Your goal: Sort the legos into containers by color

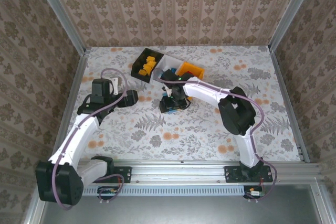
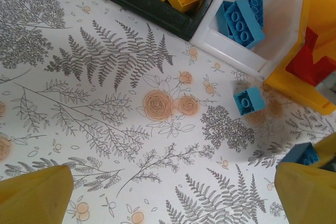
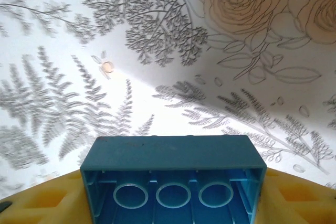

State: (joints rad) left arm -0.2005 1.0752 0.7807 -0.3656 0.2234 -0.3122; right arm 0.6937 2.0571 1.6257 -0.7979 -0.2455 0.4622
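Blue rectangular plastic brick sits clamped in right gripper; left gripper stands fully spread, empty.

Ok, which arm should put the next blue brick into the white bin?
Right. The right tool grips a blue brick, close to the white bin. The left tool is open and empty, and would have to pick the loose brick off the table first.

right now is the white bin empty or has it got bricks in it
Not empty: the left wrist view shows at least two blue bricks lying underside up inside the white bin.
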